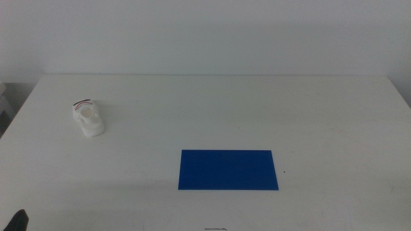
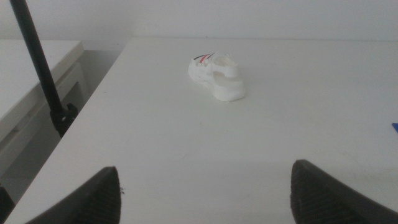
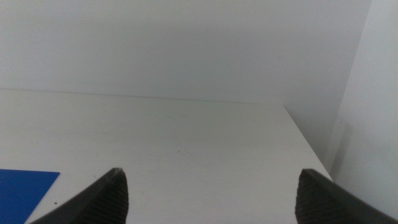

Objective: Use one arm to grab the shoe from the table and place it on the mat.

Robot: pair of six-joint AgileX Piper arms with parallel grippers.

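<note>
The small white shoe [image 1: 88, 118] with black and red straps lies on the white table [image 1: 212, 102] at the far left. It also shows in the left wrist view [image 2: 217, 76], well ahead of my left gripper [image 2: 205, 199], whose jaws stand wide apart and empty. The deep blue mat [image 1: 228, 170] lies flat near the table's front middle; a corner of it shows in the right wrist view [image 3: 25, 193]. My right gripper [image 3: 211, 199] is open and empty over the table's right part. In the middle view only a dark tip of the left gripper [image 1: 19, 220] shows at the bottom left corner.
A black pole [image 2: 40, 68] and a lower white surface [image 2: 31, 68] stand beyond the table's left edge. A white wall rises behind the table. The table's right edge [image 3: 308, 140] runs close to the right gripper.
</note>
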